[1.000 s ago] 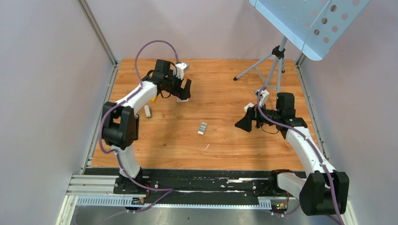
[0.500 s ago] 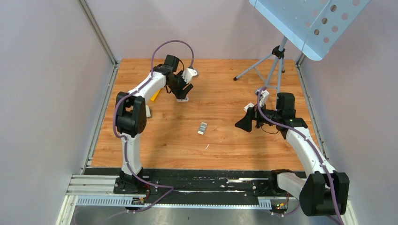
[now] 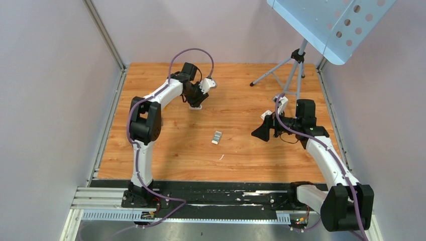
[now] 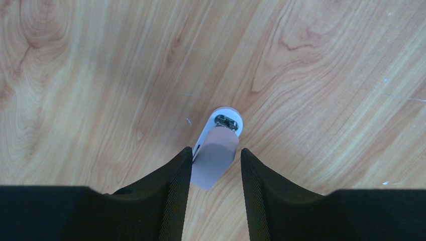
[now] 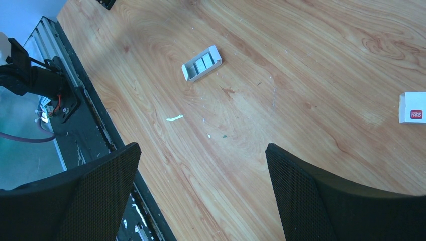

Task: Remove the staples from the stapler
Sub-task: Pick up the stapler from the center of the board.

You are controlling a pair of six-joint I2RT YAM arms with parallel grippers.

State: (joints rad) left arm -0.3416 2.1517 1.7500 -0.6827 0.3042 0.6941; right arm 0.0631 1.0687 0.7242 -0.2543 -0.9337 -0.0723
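Stapler (image 3: 195,106) mostly hidden under left claw (image 3: 196,102) from above; white box (image 5: 413,107) cut off at frame edge.

Wooden table (image 3: 241,150), light grain. On it I count:
- one white stapler (image 4: 217,153), far on my left
- one open box of staples (image 5: 201,64), mid-table
- one white paper scrap (image 5: 175,118) near that box
- one small red-labelled box (image 5: 413,108)
- the feet of a tripod (image 3: 289,70)

Bright, even light; soft faint shadows; table (image 4: 326,60) grain crisp in wrist views; top view sharp
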